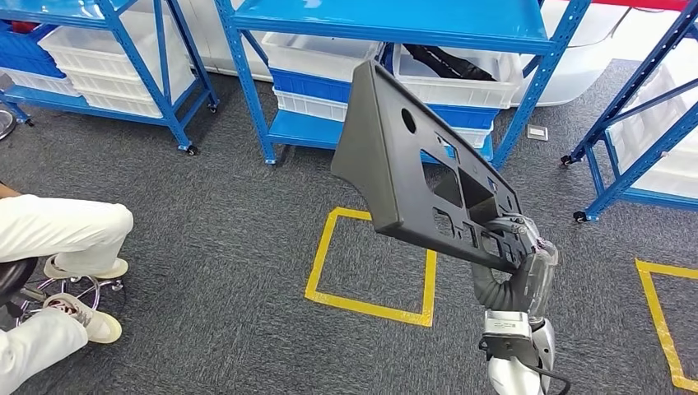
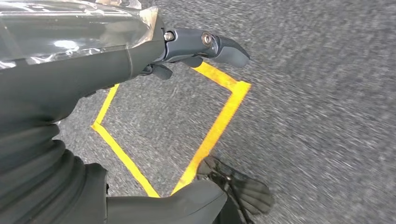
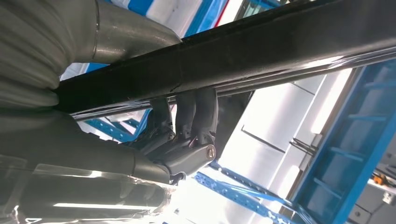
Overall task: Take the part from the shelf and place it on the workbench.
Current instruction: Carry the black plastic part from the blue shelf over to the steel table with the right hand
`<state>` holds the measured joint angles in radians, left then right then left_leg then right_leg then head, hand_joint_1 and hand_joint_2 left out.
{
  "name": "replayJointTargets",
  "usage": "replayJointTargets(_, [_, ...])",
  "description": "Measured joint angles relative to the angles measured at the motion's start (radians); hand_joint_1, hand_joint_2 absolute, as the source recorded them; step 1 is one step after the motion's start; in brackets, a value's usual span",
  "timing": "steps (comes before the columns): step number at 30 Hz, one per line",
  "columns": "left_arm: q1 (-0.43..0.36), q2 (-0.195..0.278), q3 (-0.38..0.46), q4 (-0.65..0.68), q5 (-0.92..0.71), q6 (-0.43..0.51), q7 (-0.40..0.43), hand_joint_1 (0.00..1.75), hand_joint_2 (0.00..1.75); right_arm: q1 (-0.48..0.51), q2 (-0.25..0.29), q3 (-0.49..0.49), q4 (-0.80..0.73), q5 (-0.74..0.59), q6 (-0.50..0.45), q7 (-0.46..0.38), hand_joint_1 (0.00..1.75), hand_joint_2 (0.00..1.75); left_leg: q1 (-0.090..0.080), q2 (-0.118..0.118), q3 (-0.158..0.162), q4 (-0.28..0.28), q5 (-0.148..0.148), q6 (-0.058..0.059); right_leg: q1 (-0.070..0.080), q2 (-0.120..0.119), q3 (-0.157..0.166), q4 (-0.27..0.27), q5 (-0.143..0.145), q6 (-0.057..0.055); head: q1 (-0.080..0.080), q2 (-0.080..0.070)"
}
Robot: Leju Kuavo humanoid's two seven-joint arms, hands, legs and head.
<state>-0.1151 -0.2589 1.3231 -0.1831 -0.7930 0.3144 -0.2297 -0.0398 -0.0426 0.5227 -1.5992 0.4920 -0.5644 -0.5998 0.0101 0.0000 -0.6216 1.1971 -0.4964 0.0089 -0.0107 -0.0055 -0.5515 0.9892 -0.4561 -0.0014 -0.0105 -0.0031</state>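
Now the right hand point(image 1: 512, 243) grips the large dark grey plastic panel with cut-out holes point(image 1: 411, 164) by its lower edge, holding it tilted above the grey carpet and yellow tape square point(image 1: 370, 267), before the blue shelf point(image 1: 387, 25). Left hand point(image 2: 196, 46) hangs released, holding nothing.

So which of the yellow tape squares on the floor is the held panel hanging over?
The full yellow square in the middle of the carpet, partly hidden behind the dark panel that the right hand holds; the other square lies off to the right, cut by the frame.
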Motion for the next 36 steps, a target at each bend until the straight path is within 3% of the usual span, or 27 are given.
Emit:
replayJointTargets(2, [-0.001,0.001,0.000,0.000,0.000,0.000,-0.002,0.00,1.75,-0.002,0.003,0.000,0.000,-0.001,0.001,0.000,1.75,1.75,-0.005,-0.005,0.094,-0.132,0.004,0.017,0.004,0.000,-0.014,0.006,0.012,0.008,0.001,0.000])
replayJointTargets(4, [-0.002,0.002,0.000,0.000,0.000,0.000,-0.007,0.00,1.75,-0.008,0.006,0.002,0.000,-0.003,0.002,0.000,1.75,1.75,-0.013,-0.008,0.126,-0.193,-0.008,0.026,0.003,-0.001,-0.023,0.006,0.026,0.023,0.001,0.000])
replayJointTargets(6, [-0.002,0.001,0.000,0.000,0.000,0.000,-0.012,0.00,1.75,-0.011,0.009,0.003,0.001,-0.004,0.004,0.000,1.75,1.75,-0.015,-0.003,0.118,-0.206,0.005,0.034,0.001,-0.002,-0.033,0.008,0.037,0.036,0.001,0.000])
replayJointTargets(7, [-0.003,0.001,0.000,0.000,0.000,-0.001,-0.013,0.00,1.75,-0.012,0.010,0.003,0.001,-0.005,0.006,0.000,1.75,1.75,-0.014,-0.001,0.110,-0.214,0.016,0.041,0.002,-0.001,-0.043,0.019,0.025,0.037,0.002,0.000])
replayJointTargets(8, [-0.003,0.000,0.000,0.000,0.000,-0.001,-0.014,0.00,1.75,-0.012,0.011,0.003,0.002,-0.005,0.007,0.000,1.75,1.75,-0.012,0.002,0.100,-0.220,0.028,0.047,0.004,0.001,-0.057,0.042,-0.001,0.035,0.005,0.000])
replayJointTargets(9, [-0.004,0.000,0.000,0.000,0.000,-0.001,-0.015,0.00,1.75,-0.013,0.011,0.004,0.003,-0.006,0.008,0.000,1.75,1.75,-0.010,0.004,0.087,-0.224,0.041,0.051,0.004,0.002,-0.074,0.087,-0.044,0.029,0.007,0.000])
replayJointTargets(11, [-0.004,-0.001,0.000,0.000,0.000,-0.001,-0.016,0.00,1.75,-0.013,0.011,0.004,0.006,-0.007,0.010,0.000,1.75,1.75,-0.013,0.006,0.056,-0.224,0.064,0.056,0.002,0.003,-0.103,0.203,-0.125,0.024,0.010,0.000])
replayJointTargets(12, [-0.004,-0.002,0.000,0.000,0.000,-0.002,-0.016,0.00,1.75,-0.013,0.011,0.004,0.008,-0.008,0.010,0.000,1.75,1.75,-0.015,0.007,0.038,-0.223,0.078,0.055,0.001,0.003,-0.107,0.257,-0.140,0.029,0.010,0.000])
replayJointTargets(13, [-0.004,-0.002,0.000,0.000,0.000,-0.001,-0.016,0.00,1.75,-0.013,0.011,0.004,0.011,-0.008,0.010,0.000,1.75,1.75,-0.016,0.008,0.022,-0.221,0.090,0.054,0.000,0.003,-0.101,0.286,-0.130,0.040,0.011,0.000])
replayJointTargets(15, [-0.004,-0.002,0.000,0.000,0.000,-0.001,-0.017,0.00,1.75,-0.014,0.011,0.004,0.015,-0.011,0.010,-0.001,1.75,1.75,-0.017,0.009,-0.014,-0.216,0.113,0.050,-0.002,0.003,-0.043,0.249,-0.072,0.063,0.011,0.000])
replayJointTargets(16, [-0.004,-0.002,0.000,0.000,0.000,-0.002,-0.018,0.00,1.75,-0.016,0.010,0.004,0.017,-0.013,0.010,-0.001,1.75,1.75,-0.017,0.009,-0.028,-0.211,0.123,0.046,-0.002,0.003,0.007,0.183,-0.060,0.064,0.011,0.000])
replayJointTargets(18, [-0.003,-0.003,0.000,0.000,0.000,-0.004,-0.023,0.00,1.75,-0.018,0.010,0.004,0.018,-0.027,0.011,-0.004,1.75,1.75,-0.020,0.011,-0.045,-0.203,0.138,0.037,0.004,-0.002,0.108,0.026,-0.088,0.044,0.008,0.000])
replayJointTargets(20, [-0.002,-0.004,0.001,0.000,0.000,-0.006,-0.028,0.00,1.75,-0.021,0.009,0.004,0.019,-0.053,0.016,-0.010,1.75,1.75,-0.019,0.017,-0.045,-0.202,0.153,0.026,0.011,-0.001,0.144,-0.046,-0.115,0.021,0.005,0.000])
replayJointTargets(22, [-0.001,-0.004,0.001,0.000,0.000,-0.006,-0.029,0.00,1.75,-0.023,0.008,0.004,0.021,-0.075,0.022,-0.017,1.75,1.75,-0.015,0.018,-0.048,-0.201,0.156,0.012,0.004,0.006,0.133,-0.043,-0.101,0.006,0.004,0.000])
replayJointTargets(24, [0.000,-0.003,0.001,0.000,0.000,-0.005,-0.029,0.00,1.75,-0.023,0.006,0.004,0.024,-0.086,0.025,-0.021,1.75,1.75,-0.010,0.012,-0.068,-0.147,0.091,-0.002,-0.005,0.013,0.120,-0.043,-0.081,-0.009,0.002,0.000])
replayJointTargets(26, [0.002,-0.002,0.001,0.000,0.001,-0.003,-0.029,0.00,1.75,-0.023,0.005,0.004,0.027,-0.089,0.026,-0.022,1.75,1.75,-0.004,0.007,-0.102,-0.022,-0.008,-0.014,-0.005,0.021,0.105,-0.041,-0.065,-0.015,-0.001,0.000])
replayJointTargets(27, [0.002,-0.002,0.001,0.000,0.001,-0.002,-0.029,0.00,1.75,-0.023,0.004,0.004,0.030,-0.090,0.026,-0.023,1.75,1.75,-0.002,0.007,-0.116,0.037,-0.034,-0.019,-0.005,0.026,0.098,-0.040,-0.059,-0.014,-0.001,0.000])
replayJointTargets(28, [0.002,-0.001,0.001,0.000,0.001,-0.001,-0.029,0.00,1.75,-0.023,0.004,0.004,0.032,-0.092,0.027,-0.023,1.75,1.75,0.001,0.007,-0.118,0.071,-0.040,-0.022,-0.005,0.033,0.091,-0.037,-0.054,-0.011,-0.001,0.000])
replayJointTargets(29, [0.003,0.000,0.001,0.000,0.001,-0.001,-0.029,0.00,1.75,-0.023,0.003,0.004,0.035,-0.093,0.026,-0.023,1.75,1.75,0.003,0.005,-0.101,0.068,-0.026,-0.024,-0.006,0.041,0.085,-0.033,-0.050,-0.007,-0.001,0.000])
replayJointTargets(30, [0.003,0.000,0.001,0.000,0.001,-0.001,-0.029,0.00,1.75,-0.023,0.002,0.004,0.037,-0.094,0.026,-0.023,1.75,1.75,0.007,0.000,-0.067,0.029,-0.001,-0.024,-0.007,0.050,0.080,-0.028,-0.048,-0.005,-0.001,0.000])
replayJointTargets(31, [0.003,0.001,0.001,0.000,0.001,0.000,-0.029,0.00,1.75,-0.024,0.001,0.004,0.038,-0.095,0.026,-0.023,1.75,1.75,0.010,-0.014,-0.023,-0.035,0.023,-0.023,-0.009,0.059,0.074,-0.023,-0.047,-0.002,-0.001,0.000])
replayJointTargets(33, [0.004,0.003,0.001,0.000,0.004,0.000,-0.030,0.00,1.75,-0.031,0.001,0.004,0.040,-0.096,0.025,-0.024,1.75,1.75,0.016,-0.061,0.046,-0.141,0.045,-0.018,-0.010,0.076,0.060,-0.014,-0.045,0.004,0.000,0.000])
replayJointTargets(35, [0.006,0.004,0.001,0.000,0.008,0.001,-0.031,0.00,1.75,-0.040,0.001,0.006,0.042,-0.097,0.024,-0.024,1.75,1.75,0.014,-0.076,0.063,-0.172,0.038,-0.011,-0.010,0.096,0.046,-0.011,-0.038,0.018,-0.001,0.000])
replayJointTargets(36, [0.005,0.005,0.001,0.000,0.010,0.001,-0.032,0.00,1.75,-0.043,0.001,0.008,0.043,-0.097,0.023,-0.025,1.75,1.75,0.011,-0.062,0.062,-0.181,0.037,-0.006,-0.010,0.108,0.040,-0.012,-0.034,0.026,-0.002,0.000])
